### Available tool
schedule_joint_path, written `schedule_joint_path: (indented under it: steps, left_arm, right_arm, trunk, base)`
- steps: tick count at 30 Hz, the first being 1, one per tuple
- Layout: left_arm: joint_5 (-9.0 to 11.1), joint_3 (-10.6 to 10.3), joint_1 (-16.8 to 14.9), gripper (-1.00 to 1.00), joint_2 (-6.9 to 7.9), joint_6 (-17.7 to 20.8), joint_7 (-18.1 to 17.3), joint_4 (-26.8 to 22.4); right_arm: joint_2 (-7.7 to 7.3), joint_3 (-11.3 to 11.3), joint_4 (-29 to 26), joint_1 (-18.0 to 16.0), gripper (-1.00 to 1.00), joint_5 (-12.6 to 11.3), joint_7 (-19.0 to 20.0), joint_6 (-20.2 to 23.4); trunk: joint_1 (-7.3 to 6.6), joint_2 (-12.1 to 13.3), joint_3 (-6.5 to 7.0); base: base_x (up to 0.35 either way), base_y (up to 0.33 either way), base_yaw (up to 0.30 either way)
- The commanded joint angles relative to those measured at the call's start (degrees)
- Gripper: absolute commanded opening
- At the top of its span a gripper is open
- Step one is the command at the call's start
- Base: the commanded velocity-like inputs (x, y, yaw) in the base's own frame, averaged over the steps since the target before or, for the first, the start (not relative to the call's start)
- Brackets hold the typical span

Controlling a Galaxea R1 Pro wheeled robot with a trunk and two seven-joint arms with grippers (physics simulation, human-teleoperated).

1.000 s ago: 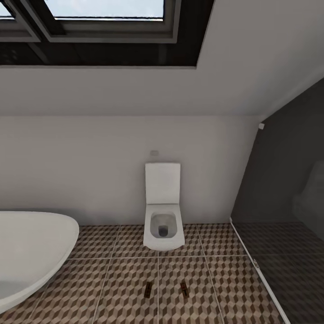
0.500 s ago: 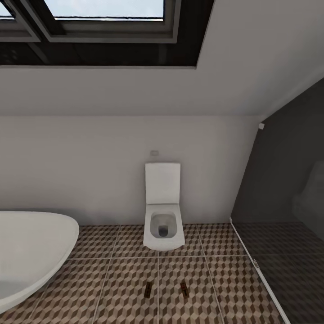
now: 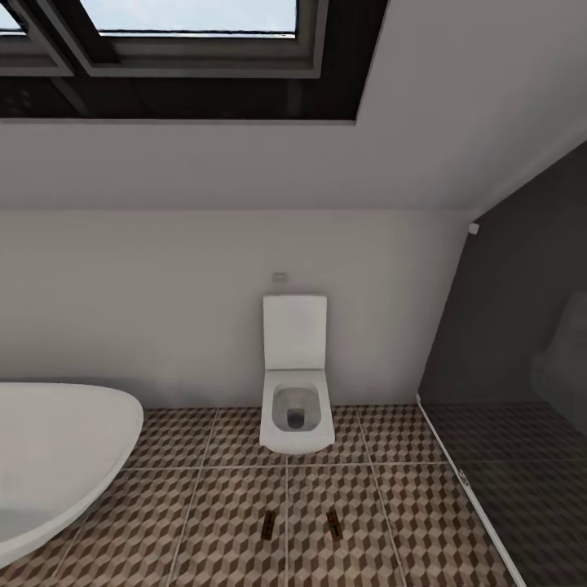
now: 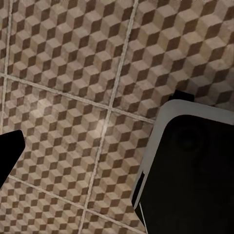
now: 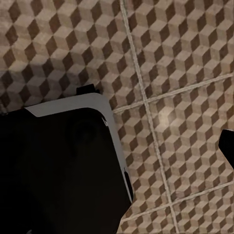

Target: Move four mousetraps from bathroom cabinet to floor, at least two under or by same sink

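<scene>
Two mousetraps lie on the cube-patterned bathroom floor (image 3: 212, 505) in front of the toilet, one (image 3: 269, 524) left of a grout line and the other (image 3: 333, 523) right of it. Both are small brown boards with dark metal parts. The cabinet and the sink are out of view. In the left wrist view, my left gripper (image 4: 117, 156) hangs over bare tiles with one dark fingertip (image 4: 9, 156) at the frame's edge and nothing between the fingers. My right gripper (image 5: 117, 146) hangs likewise, its dark fingertip (image 5: 228, 145) at the edge.
A white toilet (image 3: 296, 383) stands against the far wall. The white oval bathtub (image 3: 57, 456) fills the near left. A dark glass partition (image 3: 514, 391) closes off the right. My dark, white-edged base (image 4: 195, 170) sits on the tiles below both wrists (image 5: 58, 170).
</scene>
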Motion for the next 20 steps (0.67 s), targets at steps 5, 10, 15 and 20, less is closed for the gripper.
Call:
schedule_joint_path:
  steps: [5, 10, 15, 20]
  left_arm:
    - [0.25, -0.35, -0.06, 1.00, -0.03, -0.18, 0.02, 0.08]
    - [0.25, -0.35, -0.05, 1.00, -0.03, -0.16, 0.02, 0.12]
    - [0.25, -0.35, -0.04, 1.00, -0.03, -0.15, 0.02, 0.09]
    - [0.25, -0.35, -0.04, 1.00, -0.03, -0.18, 0.02, 0.09]
  right_arm:
    - [0.30, 0.48, -0.03, -0.03, 1.00, -0.53, -0.08, -2.64]
    - [0.31, 0.48, -0.04, -0.02, 1.00, -0.49, -0.06, -4.42]
    - [0.33, 0.48, -0.04, 0.00, 1.00, -0.52, -0.04, -5.12]
    - [0.38, 0.48, -0.04, 0.00, 1.00, -0.55, -0.04, -5.29]
  trunk:
    - [0.03, -0.12, -0.13]
    - [0.03, -0.12, -0.13]
    - [0.03, -0.12, -0.13]
    - [0.03, -0.12, -0.13]
  base:
    - [0.000, 0.000, 0.000]
    - [0.000, 0.000, 0.000]
    - [0.000, 0.000, 0.000]
    - [0.000, 0.000, 0.000]
